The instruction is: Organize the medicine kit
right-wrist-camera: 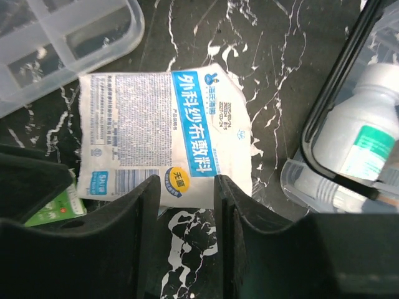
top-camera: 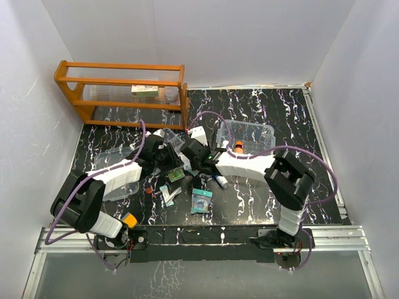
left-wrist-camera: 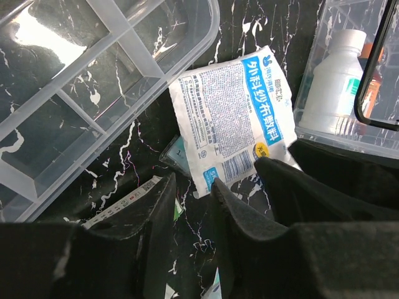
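A black marbled surface carries an orange wooden rack at the back left. The medicine kit lies in parts. Its clear box sits right of centre, and its clear divided tray sits apart on the left. Between them, flat on the surface, lies a white gauze packet with blue print. A white bottle rests inside the box.

Both arms meet over the packet. The left fingers stand a narrow gap apart at the packet's corner and grip nothing that can be seen. The right fingers are parted wider, straddling the packet's near edge without pinching it.

The step appears to be lifting the packet. A thin, flat pouch likely needs one arm only, catching an edge, so the other should give way to avoid a clash.
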Controlling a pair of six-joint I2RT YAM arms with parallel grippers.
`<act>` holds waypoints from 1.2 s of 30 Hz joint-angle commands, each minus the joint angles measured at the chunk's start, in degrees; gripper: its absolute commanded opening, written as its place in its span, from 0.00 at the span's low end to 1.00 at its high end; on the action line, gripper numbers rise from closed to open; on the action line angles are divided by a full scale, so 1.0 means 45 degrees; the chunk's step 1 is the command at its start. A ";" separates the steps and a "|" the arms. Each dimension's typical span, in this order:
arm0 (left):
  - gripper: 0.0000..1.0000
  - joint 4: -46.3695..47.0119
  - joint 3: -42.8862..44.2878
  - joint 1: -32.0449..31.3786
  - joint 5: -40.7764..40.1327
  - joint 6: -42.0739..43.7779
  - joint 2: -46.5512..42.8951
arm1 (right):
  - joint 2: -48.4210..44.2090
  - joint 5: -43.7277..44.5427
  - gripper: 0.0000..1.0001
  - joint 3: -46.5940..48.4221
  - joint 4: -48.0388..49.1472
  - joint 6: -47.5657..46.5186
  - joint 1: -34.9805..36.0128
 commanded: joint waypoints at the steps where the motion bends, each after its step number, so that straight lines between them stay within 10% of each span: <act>1: 0.30 0.0322 -0.0206 0.0139 0.0117 -0.0009 -0.0575 | 0.0542 0.0348 0.35 0.0658 -0.0314 0.0555 0.0016; 18: 0.41 0.2475 0.0388 0.0442 0.0934 0.0565 0.1571 | 0.0298 -0.2000 0.27 -0.0934 0.0958 0.1065 -0.0418; 36: 0.00 0.3063 0.0322 0.0491 0.2592 0.2578 0.0420 | -0.2404 -0.3983 0.34 -0.1279 0.1541 0.1000 -0.0939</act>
